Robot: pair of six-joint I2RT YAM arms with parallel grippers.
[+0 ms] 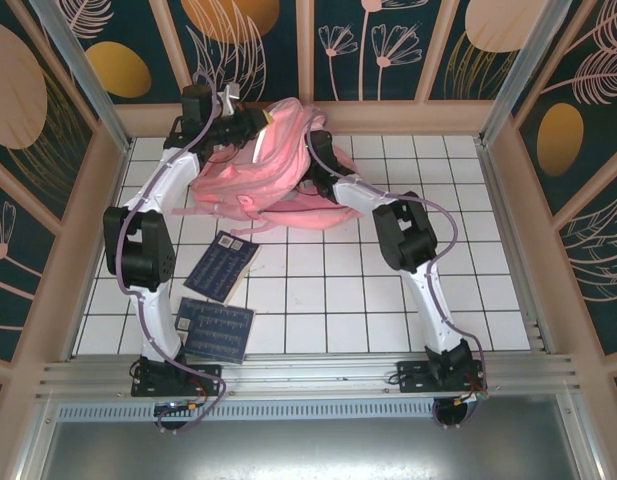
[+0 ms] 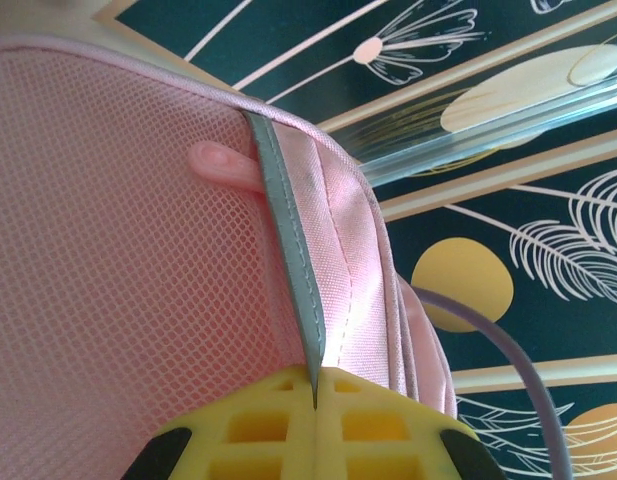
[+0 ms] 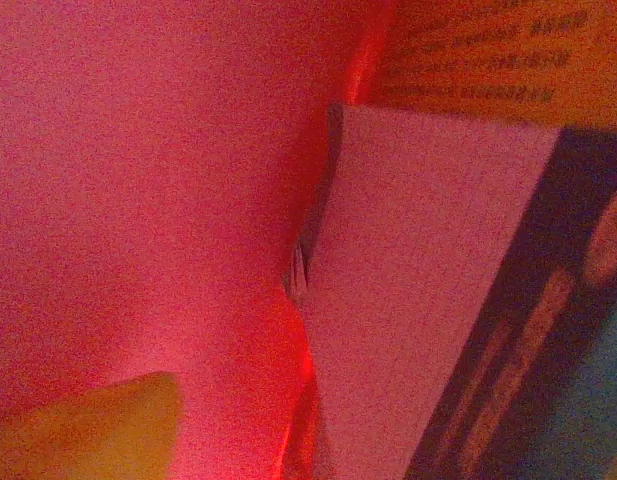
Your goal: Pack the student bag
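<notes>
A white-tiled bench (image 1: 388, 300), walled by panels painted with flowers and feathers, carries the scene. The student bag (image 1: 278, 150), pink and slumped, sits at the far middle of the bench just in front of the back panel, and both arms reach into it from the near edge.

The left arm (image 1: 148, 240) stretches up the left side to the bag's upper left corner. The right arm (image 1: 403, 235) bends in from the right, and its wrist disappears among the pink folds and straps.

Two dark blue books lie flat on the tiles beside the left arm and apart from the bag: one (image 1: 223, 266) just below the bag, the other (image 1: 216, 330) nearer the arm's base. A third book (image 3: 418, 280), with pale page edges and a dark cover, rests inside the bag's red-lit interior (image 3: 138, 200).

In the left wrist view, a grey reflective strip (image 2: 288, 250) runs down the seam beside the pink mesh (image 2: 108, 280). The yellow left fingers (image 2: 238, 430) are pressed together, clamped on that strip. One of the yellow right fingers (image 3: 88, 425) stands far off to the side inside the bag, so the pair is spread apart, with a gap between it and the book.

A small pink zip pull (image 2: 223, 165) sticks out beside the strip.
</notes>
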